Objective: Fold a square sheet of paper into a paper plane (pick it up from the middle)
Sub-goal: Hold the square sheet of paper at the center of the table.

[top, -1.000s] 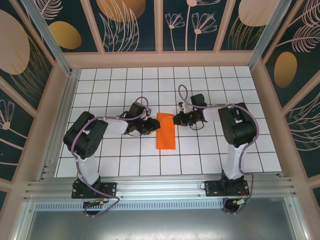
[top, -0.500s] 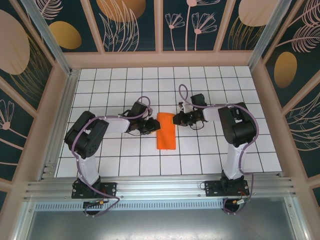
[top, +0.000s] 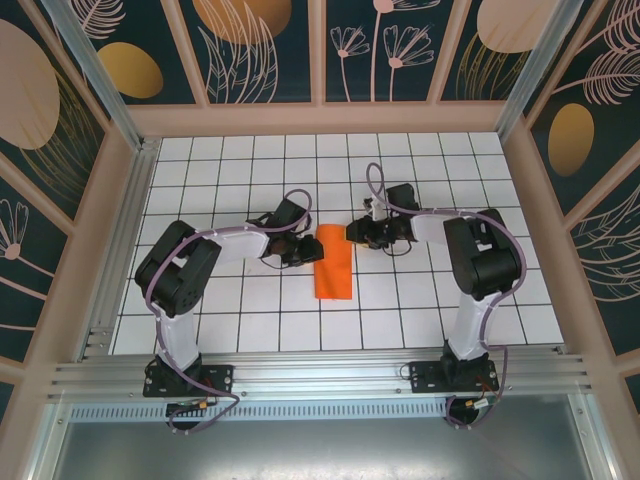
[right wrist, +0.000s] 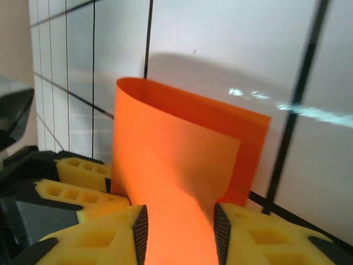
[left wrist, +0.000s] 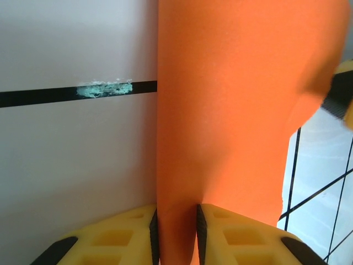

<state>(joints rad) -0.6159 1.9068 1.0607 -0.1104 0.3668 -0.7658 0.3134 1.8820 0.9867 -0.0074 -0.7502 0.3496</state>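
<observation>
The left gripper (left wrist: pixel 176 223) has its jaws part open around the thin bright orange paper sheet (top: pixel 335 270), lying on the white gridded table (top: pixel 260 322) between both arms. A pull might drag or crumple it, because the right gripper (right wrist: pixel 179 226) has its jaws apart, paper loose between them. The sheet looks folded long, one flap curling up.

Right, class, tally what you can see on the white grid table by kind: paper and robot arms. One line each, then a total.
orange paper: 1
robot arms: 2 (left arm, right arm)
Total: 3
</observation>
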